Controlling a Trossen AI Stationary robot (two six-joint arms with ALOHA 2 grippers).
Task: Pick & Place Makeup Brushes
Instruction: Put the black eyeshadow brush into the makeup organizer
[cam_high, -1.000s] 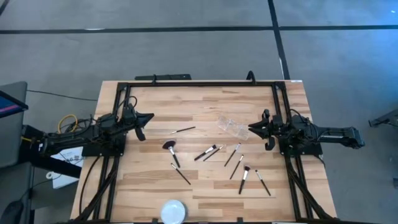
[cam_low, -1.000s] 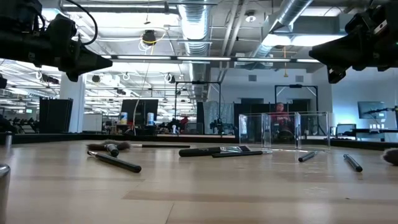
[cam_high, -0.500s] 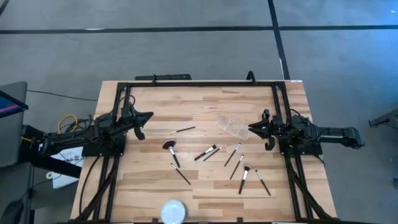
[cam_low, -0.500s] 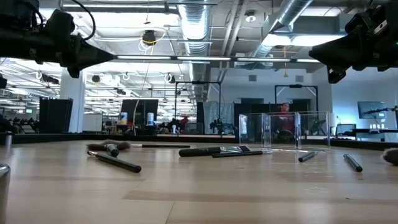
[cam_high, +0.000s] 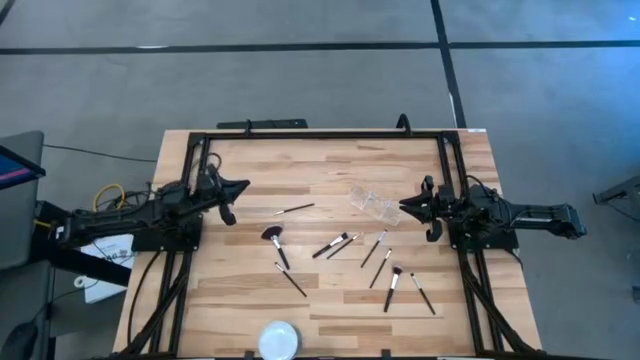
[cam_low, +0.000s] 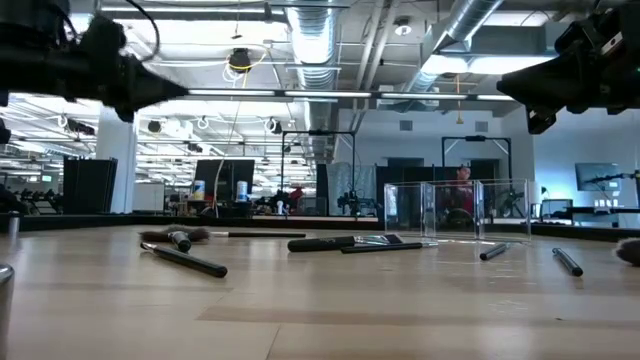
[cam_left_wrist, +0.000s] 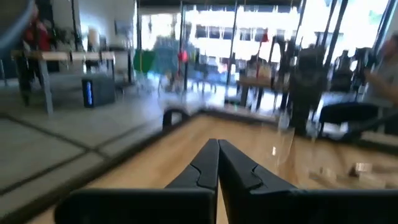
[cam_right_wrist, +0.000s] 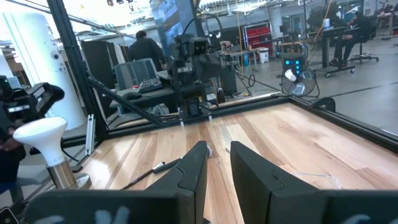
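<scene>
Several slender dark-handled makeup brushes lie flat on the wooden table (cam_high: 330, 165) around its middle. One has a wider reddish-brown head (cam_high: 271, 235); others lie farther right (cam_high: 333, 245) (cam_high: 392, 288). They also show in the low view (cam_low: 185, 258). My left gripper (cam_high: 240, 187) hangs shut above the table's left part, clear of them. My right gripper (cam_high: 404, 207) hangs slightly open above the right part, beside the clear holder (cam_high: 373, 202). Its gap shows in the right wrist view (cam_right_wrist: 217, 149).
A round white flared top on a metal stem stands at the near edge. The clear plastic holder (cam_low: 455, 210) stands right of centre. A black frame (cam_high: 320, 133) runs along the far edge and both sides. Bare wood lies between the brushes and the far rail.
My left gripper has risen a little, staying shut. The brushes and my right gripper have kept still.
</scene>
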